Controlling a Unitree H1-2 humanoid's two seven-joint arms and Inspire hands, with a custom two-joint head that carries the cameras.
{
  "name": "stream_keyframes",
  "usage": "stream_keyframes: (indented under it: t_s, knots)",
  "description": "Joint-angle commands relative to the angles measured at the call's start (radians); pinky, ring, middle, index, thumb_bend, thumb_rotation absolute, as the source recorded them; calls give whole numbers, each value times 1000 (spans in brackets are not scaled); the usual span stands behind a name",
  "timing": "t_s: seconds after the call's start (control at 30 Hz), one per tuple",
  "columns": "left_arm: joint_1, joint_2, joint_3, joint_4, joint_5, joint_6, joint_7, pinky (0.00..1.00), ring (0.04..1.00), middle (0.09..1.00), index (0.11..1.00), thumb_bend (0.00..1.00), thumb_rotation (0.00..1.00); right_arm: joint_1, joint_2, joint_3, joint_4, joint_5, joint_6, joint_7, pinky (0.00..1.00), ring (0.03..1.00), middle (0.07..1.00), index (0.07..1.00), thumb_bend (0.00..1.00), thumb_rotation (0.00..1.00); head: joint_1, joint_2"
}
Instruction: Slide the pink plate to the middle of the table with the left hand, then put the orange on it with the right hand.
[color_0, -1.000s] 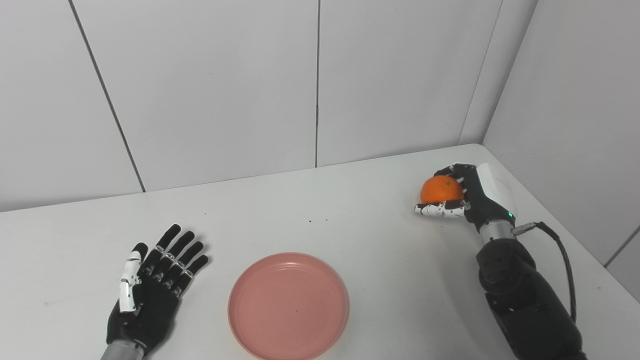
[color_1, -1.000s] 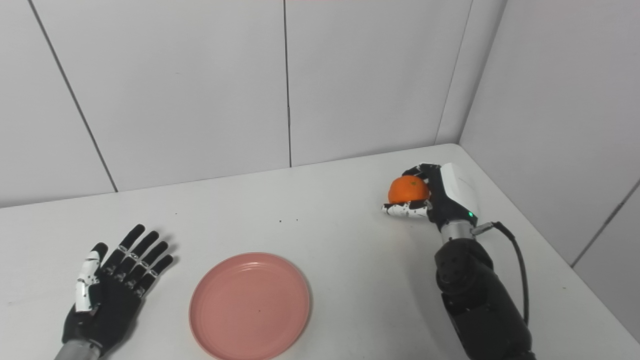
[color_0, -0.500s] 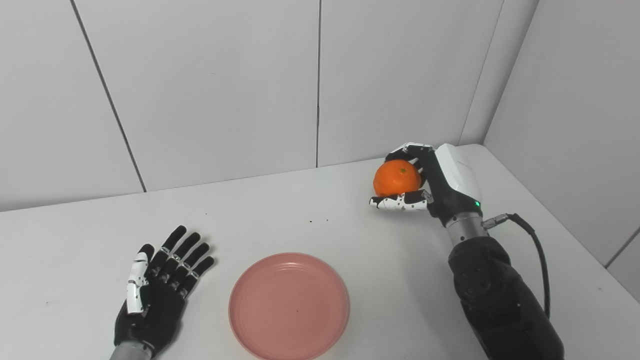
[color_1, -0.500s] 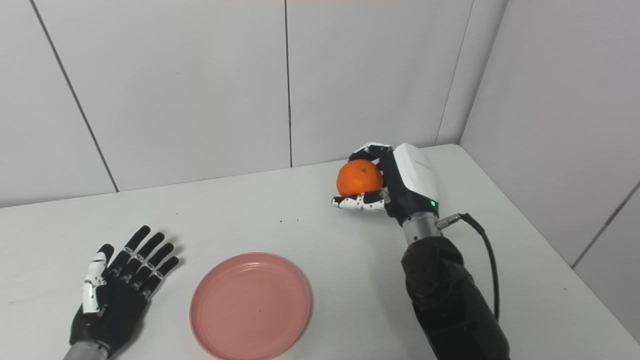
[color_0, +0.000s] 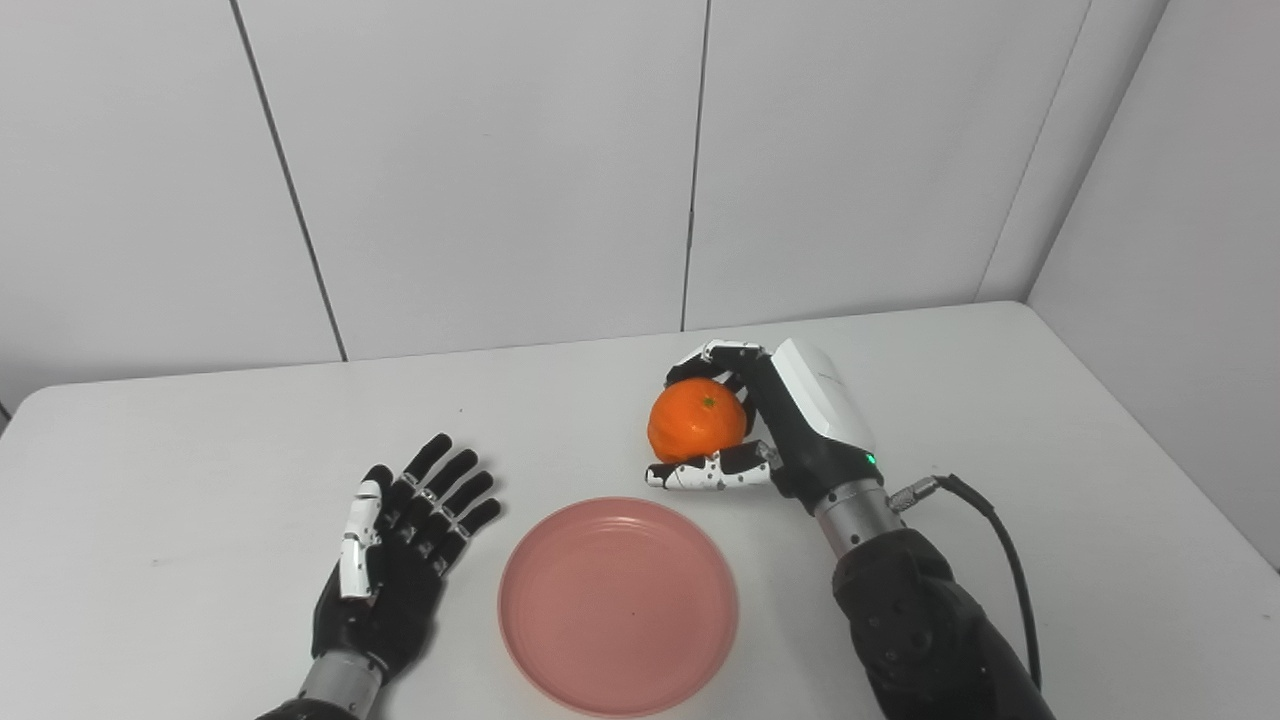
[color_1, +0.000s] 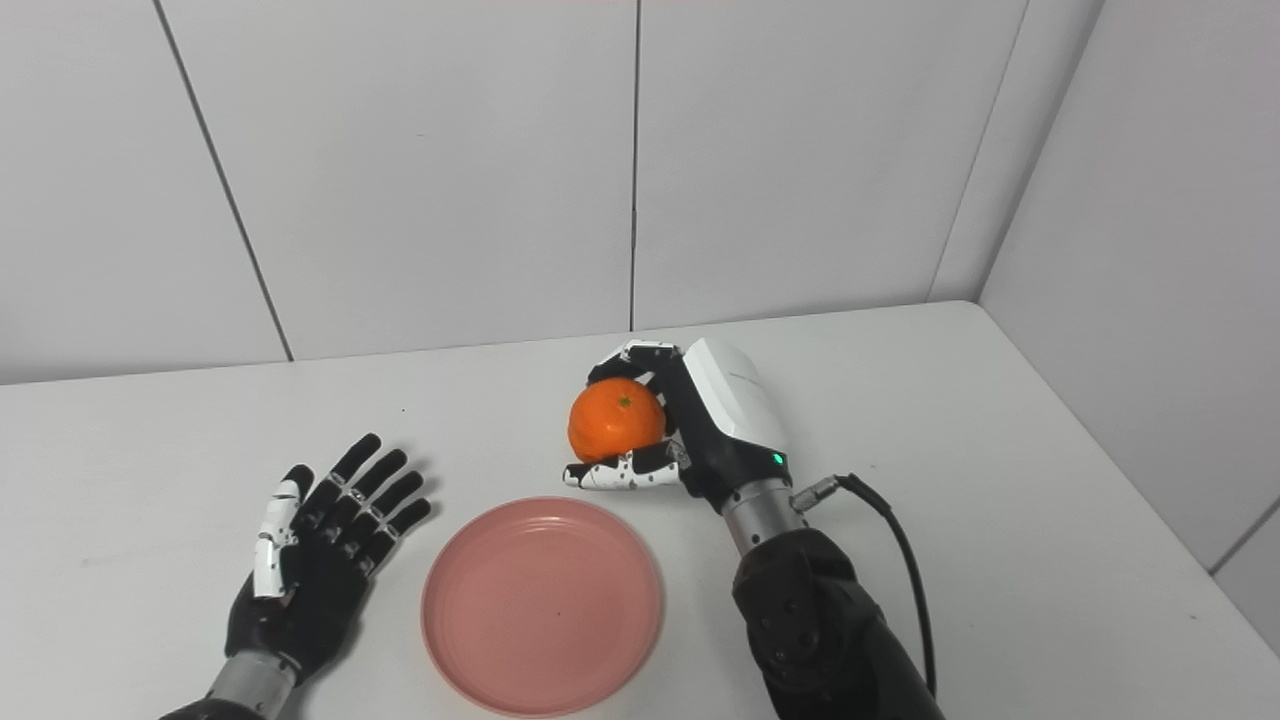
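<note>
The pink plate lies empty on the white table, near the front edge at the middle. My right hand is shut on the orange and holds it above the table, just beyond the plate's far right rim. My left hand is held just above the table left of the plate, palm up, fingers spread and holding nothing, a small gap from the rim. The same scene shows in the right eye view, with the orange and plate.
White wall panels close the table at the back and on the right side. A black cable runs from my right wrist along the forearm.
My right hand has carried the orange leftwards and nearer, from the table's far right corner to just beyond the plate. The camera has shifted. The left hand stays open beside the plate.
</note>
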Motion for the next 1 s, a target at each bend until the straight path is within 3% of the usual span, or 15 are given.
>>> stream_keyframes:
  t_s: [0.0,0.27,0.33,0.4,0.97]
  knots:
    - [20,-14,-8,5,29,11,34,772,803,814,811,335,1000,-28,16,16,-31,-20,-41,5,292,369,453,484,519,129,6,4]
    - [13,-27,-7,-6,40,19,49,778,805,813,808,333,1000,-16,49,80,7,-29,-81,28,290,366,451,483,519,130,46,31]
    - [11,-31,-5,-9,40,23,55,771,797,807,805,335,1000,-11,56,90,19,-23,-83,37,283,361,441,513,526,17,59,37]
    - [10,-35,-6,-13,42,26,62,770,799,807,805,334,1000,-5,57,98,29,-16,-88,42,277,356,438,519,526,5,68,40]
    - [1,-46,-17,-36,75,38,104,756,794,807,798,332,1000,56,36,129,111,-28,-122,58,273,354,430,524,525,0,100,70]
